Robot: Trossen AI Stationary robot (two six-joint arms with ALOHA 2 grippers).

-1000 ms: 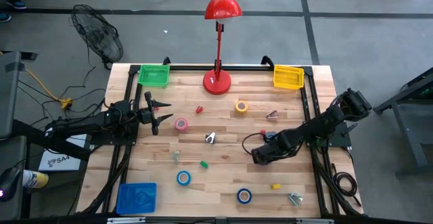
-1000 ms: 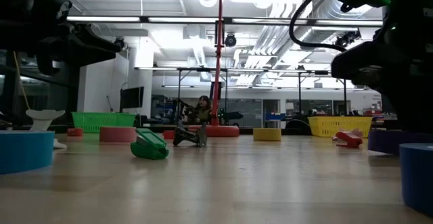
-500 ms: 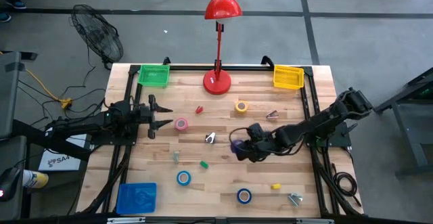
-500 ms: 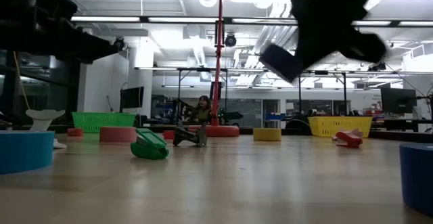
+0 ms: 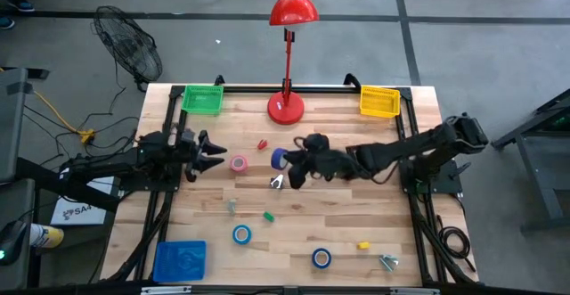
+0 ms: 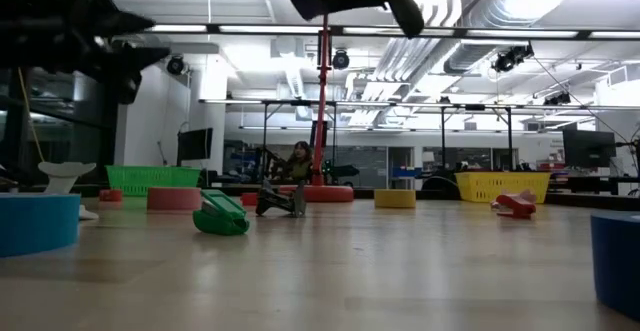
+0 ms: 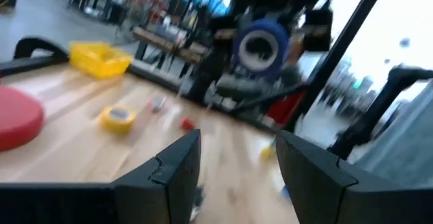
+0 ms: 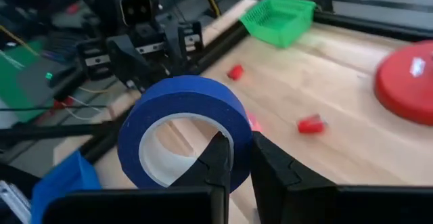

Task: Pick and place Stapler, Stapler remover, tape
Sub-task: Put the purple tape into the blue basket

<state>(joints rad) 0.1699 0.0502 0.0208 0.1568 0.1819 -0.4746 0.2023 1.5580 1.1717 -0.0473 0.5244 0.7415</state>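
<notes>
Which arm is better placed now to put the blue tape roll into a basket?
The right. Its tool already holds the blue tape roll above the table's middle. The left tool is open and empty beside the pink roll.

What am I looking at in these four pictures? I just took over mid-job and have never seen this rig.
It is a two-armed robot at a wooden table. One picture looks straight down, one looks level across the tabletop, and two come from cameras on the wrists. The right gripper, reaching toward the table's middle, holds a blue tape roll off the surface, its fingers pinching the roll's wall. The left gripper waits open at the left edge. On the table lie pink, yellow and two more blue tape rolls, small staple removers, a red lamp, a green basket, a yellow basket and a blue tray.
</notes>
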